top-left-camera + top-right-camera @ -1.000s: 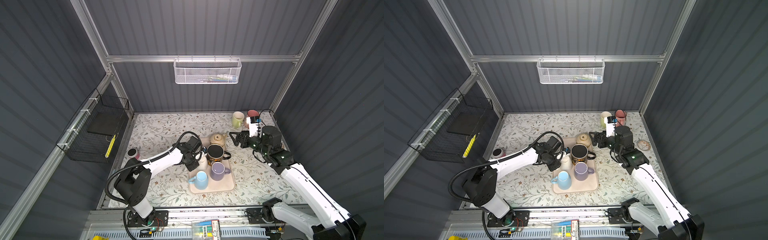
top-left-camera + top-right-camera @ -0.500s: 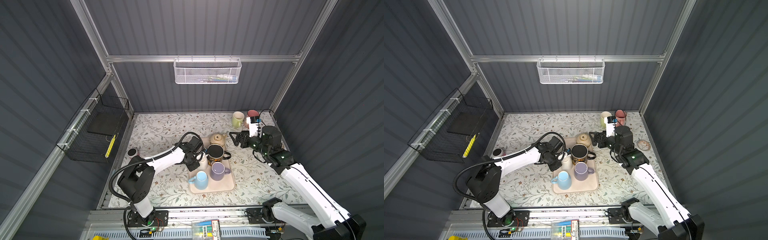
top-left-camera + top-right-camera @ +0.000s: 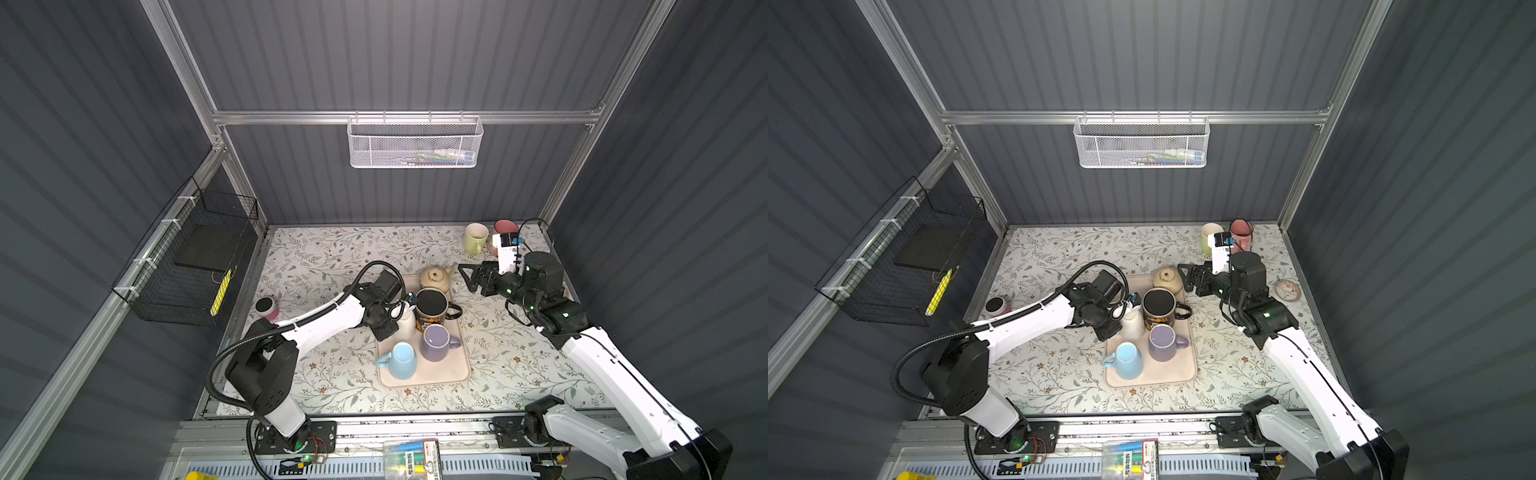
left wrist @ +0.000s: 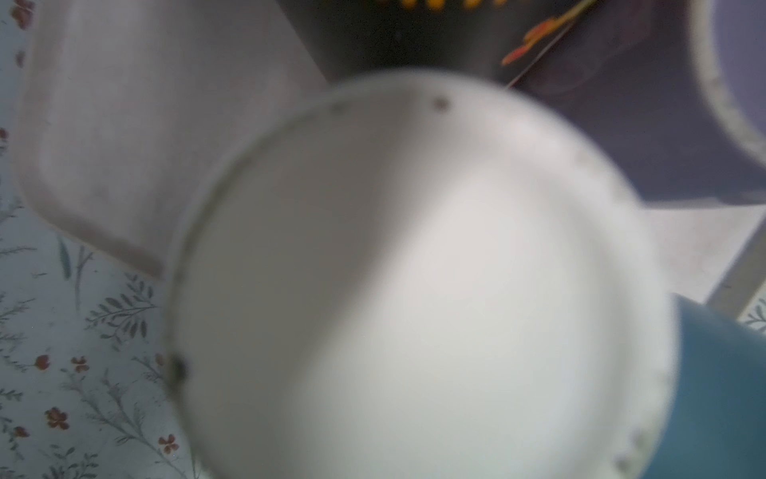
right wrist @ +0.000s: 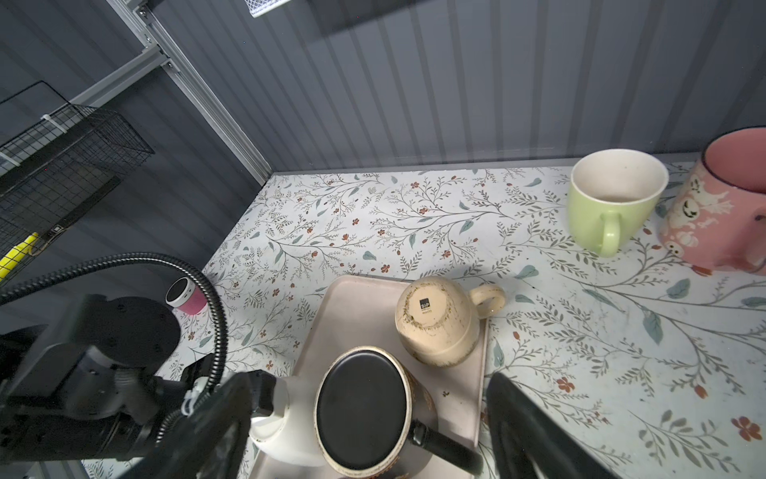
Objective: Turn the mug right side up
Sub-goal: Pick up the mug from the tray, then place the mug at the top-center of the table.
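White ceramic is filling the left wrist view: a white mug [image 4: 414, 290], blurred by closeness, is showing what looks like its flat base to the lens. In both top views this mug is standing on the tray [image 3: 453, 370], at the edge nearest the left arm, just beside the black mug [image 3: 432, 305]. It is reading as base-up (no opening is showing anywhere).

The left gripper [image 3: 397, 313] is reaching in over that tray edge and is clamping down on the mug's upper part. Its fingers are mostly hiding under the wrist, so I cannot tell exactly where they are biting. The right gripper [image 3: 466, 277] is hovering with its jaws spread wide and nothing between them, above the table just beside the beige mug [image 3: 435, 279].

I am judging the task as only beginning. The grasp is looking made, but the mug is not yet turned, and it does not appear lifted clear of the tray. What is remaining is the whole of the real work: raising it, rolling it over and setting it down mouth-up.

The black and beige mugs are also sitting base-up, and the purple mug [image 3: 434, 341] is looking base-up too; the blue mug [image 3: 401, 360] I cannot tell.
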Available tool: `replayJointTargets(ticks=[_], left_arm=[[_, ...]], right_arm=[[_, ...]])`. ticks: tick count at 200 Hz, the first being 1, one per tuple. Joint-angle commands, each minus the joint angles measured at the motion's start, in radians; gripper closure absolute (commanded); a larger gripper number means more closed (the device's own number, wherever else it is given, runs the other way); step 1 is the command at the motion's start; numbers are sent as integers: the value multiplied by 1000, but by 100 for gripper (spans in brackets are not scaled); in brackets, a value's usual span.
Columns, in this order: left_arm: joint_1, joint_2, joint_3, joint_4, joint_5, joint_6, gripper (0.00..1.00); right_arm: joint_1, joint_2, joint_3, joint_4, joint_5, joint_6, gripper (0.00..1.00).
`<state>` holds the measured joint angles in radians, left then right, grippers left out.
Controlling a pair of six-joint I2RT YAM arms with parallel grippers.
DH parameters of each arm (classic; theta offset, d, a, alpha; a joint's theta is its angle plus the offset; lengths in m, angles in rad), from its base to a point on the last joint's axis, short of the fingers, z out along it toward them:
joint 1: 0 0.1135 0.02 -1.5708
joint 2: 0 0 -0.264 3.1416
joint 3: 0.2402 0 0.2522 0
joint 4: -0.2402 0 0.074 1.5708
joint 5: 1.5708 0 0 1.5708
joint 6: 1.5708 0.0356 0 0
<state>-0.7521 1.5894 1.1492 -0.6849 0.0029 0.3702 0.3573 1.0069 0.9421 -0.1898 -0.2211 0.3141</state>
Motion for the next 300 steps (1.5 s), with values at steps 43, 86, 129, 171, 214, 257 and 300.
replayJointTargets(ticks=[43,86,129,171,214,257,300], left_arm=[[-6,-136,55,2,16,-13,100],[1,-200,111,-2,63,-27,100],[24,-232,223,24,179,-88,100],[54,-207,334,109,342,-190,100],[91,-154,388,338,528,-365,100],[124,-77,410,615,649,-575,100],[126,-11,405,885,719,-743,100]], right_arm=[[5,-32,-7,29,-41,3,12],[-40,-78,-51,101,-175,20,11],[-244,-136,-162,331,-434,232,11],[-329,-144,-253,591,-584,400,11],[-350,-116,-379,977,-697,590,15],[-351,-95,-426,1159,-732,672,28],[-350,48,-413,1486,-771,862,22]])
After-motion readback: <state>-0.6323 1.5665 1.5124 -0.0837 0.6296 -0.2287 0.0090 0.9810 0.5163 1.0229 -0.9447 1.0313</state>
